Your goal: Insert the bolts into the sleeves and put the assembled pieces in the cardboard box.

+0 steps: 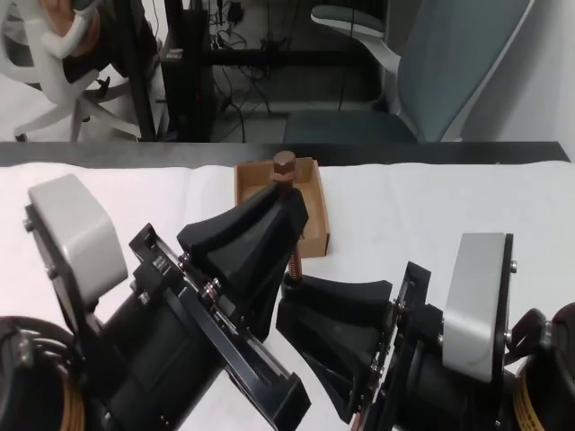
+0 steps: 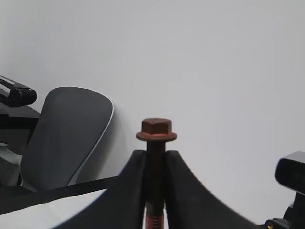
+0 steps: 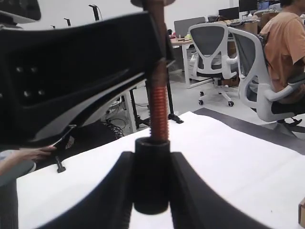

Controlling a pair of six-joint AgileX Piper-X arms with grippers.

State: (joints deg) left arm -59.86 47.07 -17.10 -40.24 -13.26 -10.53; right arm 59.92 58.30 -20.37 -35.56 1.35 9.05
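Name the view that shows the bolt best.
The right wrist view: the bolt runs, threads showing, from the left claw down to the sleeve held in the right claw. The left wrist view gives its head and upper shank; the high view, its head and some thread.

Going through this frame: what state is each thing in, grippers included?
Bolt: upright, head up, threaded end at the sleeve's top, shank mostly outside.
Sleeve: upright, clamped below the bolt.
Left gripper: shut on the bolt.
Right gripper: shut on the sleeve.
Cardboard box: open-topped, inside partly hidden.
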